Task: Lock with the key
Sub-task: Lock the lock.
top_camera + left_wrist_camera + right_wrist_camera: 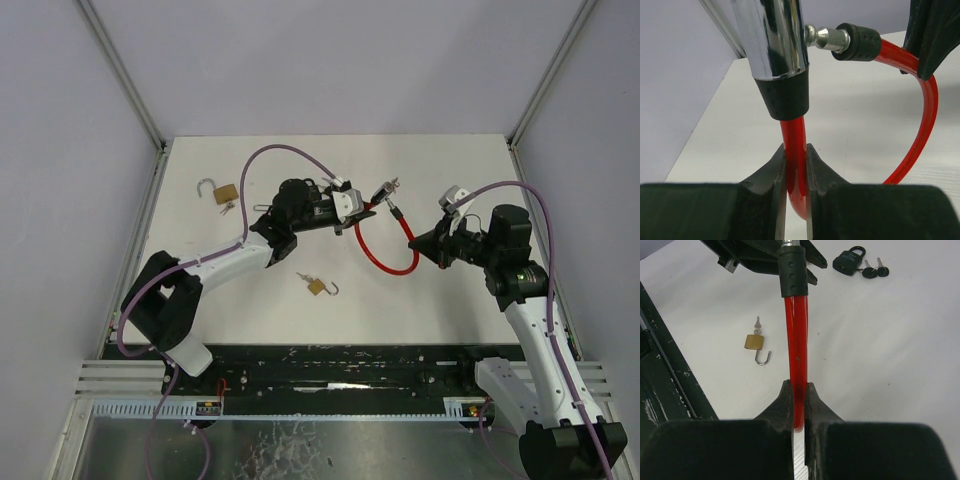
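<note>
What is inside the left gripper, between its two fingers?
The red cable of the cable lock is pinched in the left gripper, just below the black collar. Lower down, the gripper itself hides the cable.

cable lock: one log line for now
left gripper shut on red cable by chrome lock body | right gripper shut on red cable near pin end | pin seated: unclear
</note>
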Available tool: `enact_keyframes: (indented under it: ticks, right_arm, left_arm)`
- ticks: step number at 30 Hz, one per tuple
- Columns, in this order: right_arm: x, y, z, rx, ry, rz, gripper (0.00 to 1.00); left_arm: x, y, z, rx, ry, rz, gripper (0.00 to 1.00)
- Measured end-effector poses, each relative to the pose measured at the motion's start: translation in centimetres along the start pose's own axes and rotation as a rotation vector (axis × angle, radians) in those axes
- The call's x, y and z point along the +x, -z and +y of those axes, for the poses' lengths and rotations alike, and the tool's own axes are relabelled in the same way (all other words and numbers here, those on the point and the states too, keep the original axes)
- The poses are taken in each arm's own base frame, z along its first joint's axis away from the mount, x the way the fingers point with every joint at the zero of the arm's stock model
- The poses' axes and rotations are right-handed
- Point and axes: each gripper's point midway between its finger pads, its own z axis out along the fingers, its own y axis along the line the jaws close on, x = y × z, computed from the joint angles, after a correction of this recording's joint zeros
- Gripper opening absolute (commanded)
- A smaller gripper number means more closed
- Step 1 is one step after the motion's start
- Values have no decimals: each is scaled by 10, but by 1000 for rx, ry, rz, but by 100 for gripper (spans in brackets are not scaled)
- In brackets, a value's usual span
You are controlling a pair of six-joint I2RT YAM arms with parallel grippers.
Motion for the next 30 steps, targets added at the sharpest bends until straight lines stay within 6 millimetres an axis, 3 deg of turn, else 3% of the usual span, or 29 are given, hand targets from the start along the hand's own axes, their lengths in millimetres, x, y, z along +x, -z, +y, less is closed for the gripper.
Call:
enact_keyframes:
  ticks: [15,23,30]
  right_arm:
    - [-1,3,3,-4,17,-10,0]
    - [3,0,-1,2,6,6,0]
    - [5,-2,2,-21,-2,9,0]
  left_arm:
    - [11,-1,-2,13,26,38,0]
    - [10,8,15,-39,61,6,0]
    - [13,9,13,-39,69,10,0]
